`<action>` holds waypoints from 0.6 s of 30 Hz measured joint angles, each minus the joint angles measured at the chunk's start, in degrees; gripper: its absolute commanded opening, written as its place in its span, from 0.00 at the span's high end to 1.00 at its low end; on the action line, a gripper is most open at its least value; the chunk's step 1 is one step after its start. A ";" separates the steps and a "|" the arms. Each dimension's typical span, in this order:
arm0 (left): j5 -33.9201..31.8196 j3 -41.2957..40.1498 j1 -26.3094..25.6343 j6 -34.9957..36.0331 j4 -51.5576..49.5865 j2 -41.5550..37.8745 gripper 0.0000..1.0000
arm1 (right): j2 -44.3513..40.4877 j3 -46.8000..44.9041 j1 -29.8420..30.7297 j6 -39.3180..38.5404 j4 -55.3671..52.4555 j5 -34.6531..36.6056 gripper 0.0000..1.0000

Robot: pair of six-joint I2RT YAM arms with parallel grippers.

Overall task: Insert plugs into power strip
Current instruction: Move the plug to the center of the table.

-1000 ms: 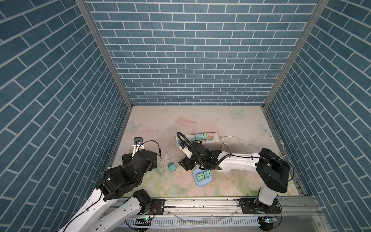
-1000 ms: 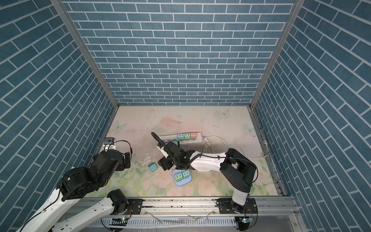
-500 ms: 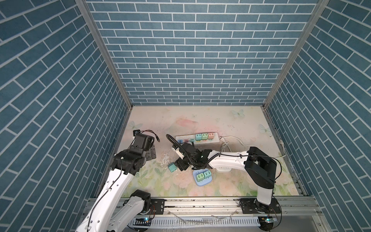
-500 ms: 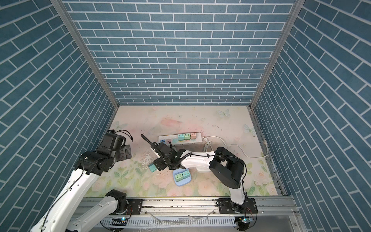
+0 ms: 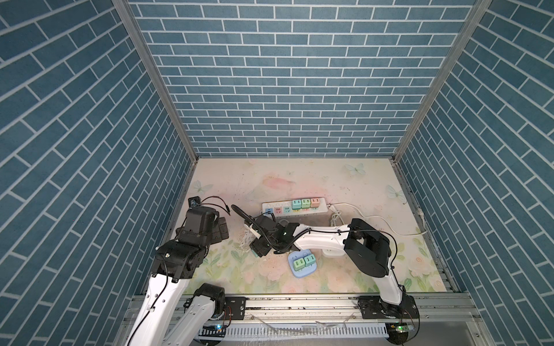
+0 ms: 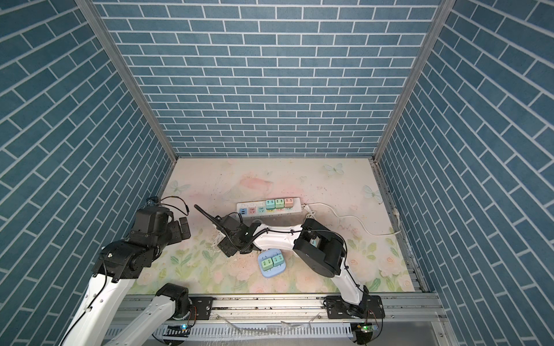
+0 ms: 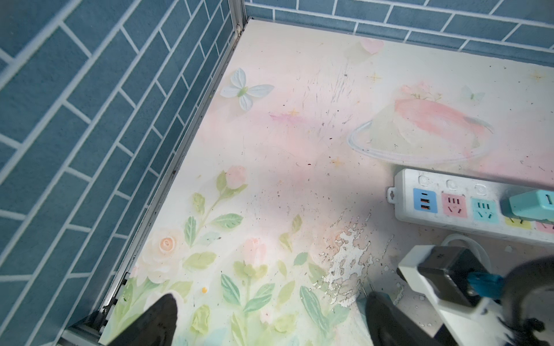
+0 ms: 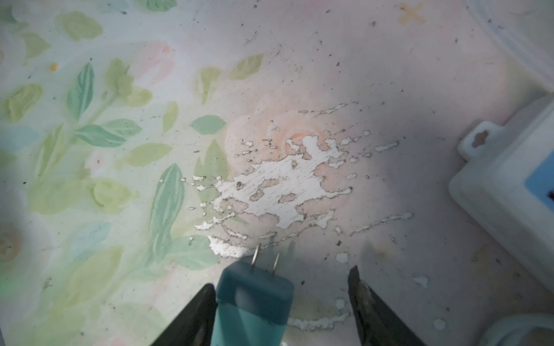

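Observation:
A teal plug (image 8: 254, 299) lies on the floral table with its two prongs pointing away from the wrist. My right gripper (image 8: 281, 302) is open around it; one finger touches the plug and a gap shows at the other finger (image 8: 364, 296). In both top views the right gripper (image 5: 258, 246) (image 6: 227, 247) hides most of that plug. The white power strip (image 5: 277, 212) (image 6: 251, 212) (image 7: 419, 206) lies behind it with a teal plug (image 5: 296, 204), a green one (image 5: 306, 203) and a pinkish-tan one (image 5: 315, 202) inserted. My left gripper (image 7: 269, 314) (image 5: 222, 232) hangs open and empty to the left.
A blue tray (image 5: 299, 273) holding two green plugs (image 5: 299, 263) sits in front of the right arm. The strip's white cord (image 5: 374, 217) runs off to the right wall. A patch of worn paint (image 8: 284, 185) marks the table by the right gripper. The left wall (image 7: 90, 149) is close to the left arm.
My right gripper has swung left from near the strip onto the loose teal plug, which now sits between its fingers. The left arm has shifted slightly toward the back left.

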 measured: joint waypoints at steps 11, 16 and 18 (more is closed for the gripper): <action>0.07 0.00 0.00 0.00 0.02 0.09 0.00 | 5.88 7.69 1.49 -0.15 -4.11 4.07 0.27; 0.15 0.00 0.00 0.02 0.04 0.00 0.01 | 6.05 7.69 1.31 -0.15 -5.55 7.26 0.27; 0.31 0.00 0.00 0.02 0.04 0.00 0.00 | 6.03 7.23 1.05 -0.13 -5.11 7.89 0.27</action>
